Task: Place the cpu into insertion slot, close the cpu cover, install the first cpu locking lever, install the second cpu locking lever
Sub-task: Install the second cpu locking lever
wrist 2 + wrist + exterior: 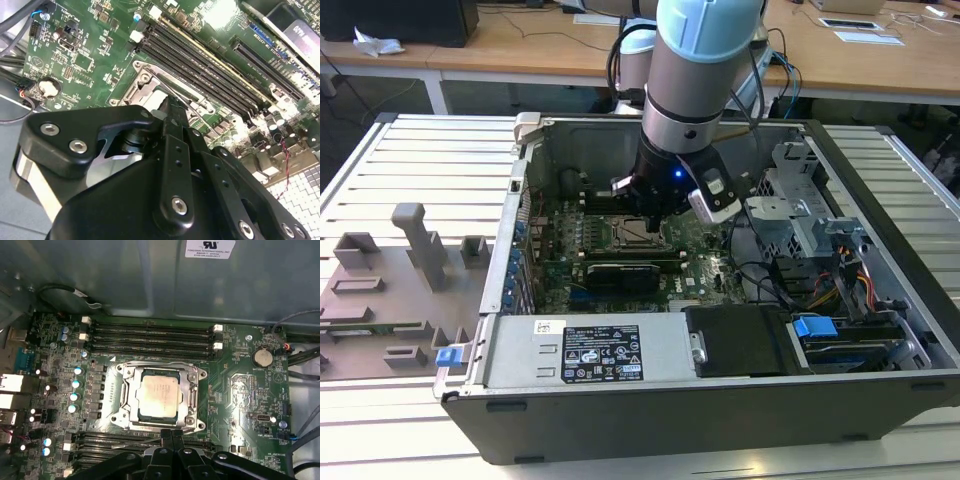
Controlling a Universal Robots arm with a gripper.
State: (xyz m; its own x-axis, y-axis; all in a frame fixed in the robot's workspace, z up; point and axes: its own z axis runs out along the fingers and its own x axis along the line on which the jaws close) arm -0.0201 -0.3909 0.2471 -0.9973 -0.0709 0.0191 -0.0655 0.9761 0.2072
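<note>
I am hovering my tool (171,436), fingers pressed together, just beside the insertion slot (159,396) where the cpu (158,397) is sitting under the cpu cover (187,400)

We see the arm (692,75) in the exterior view: round silver-grey tube w/ pale blue caps at the joints, one cap at the top, a second blue-capped joint behind it. Below the tube sits a black wrist block w/ a small blue light lit on its face. A silver-white cam module w/ dark lenses hangs off the side. Black cables loop behind the arm. In both wrist views the pincer (172,117) is matte black: rounded link plates, silver screws & rivets at the pivots, small round holes along the narrow center bar. A brushed-metal cylinder shows under the black links in the second wrist view.
</note>
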